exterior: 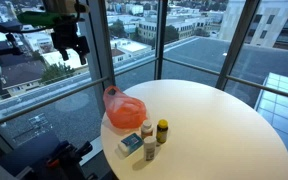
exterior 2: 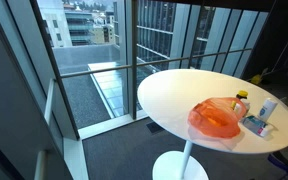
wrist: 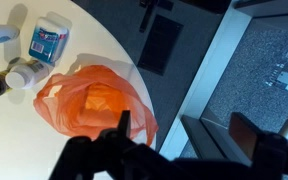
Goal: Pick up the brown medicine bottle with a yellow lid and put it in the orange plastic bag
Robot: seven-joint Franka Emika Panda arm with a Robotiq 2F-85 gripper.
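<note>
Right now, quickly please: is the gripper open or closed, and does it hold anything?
Gripper: open, holding nothing.

Round white table (exterior: 224, 125): orange bag (exterior: 124, 108), yellow-lidded brown bottle (exterior: 162, 131), small containers (exterior: 130, 144)

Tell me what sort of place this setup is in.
Probably an upper-floor office or lounge in a city high-rise. It has floor-to-ceiling windows, neighbouring rooftops lie below outside, and there is a round white pedestal table.
</note>
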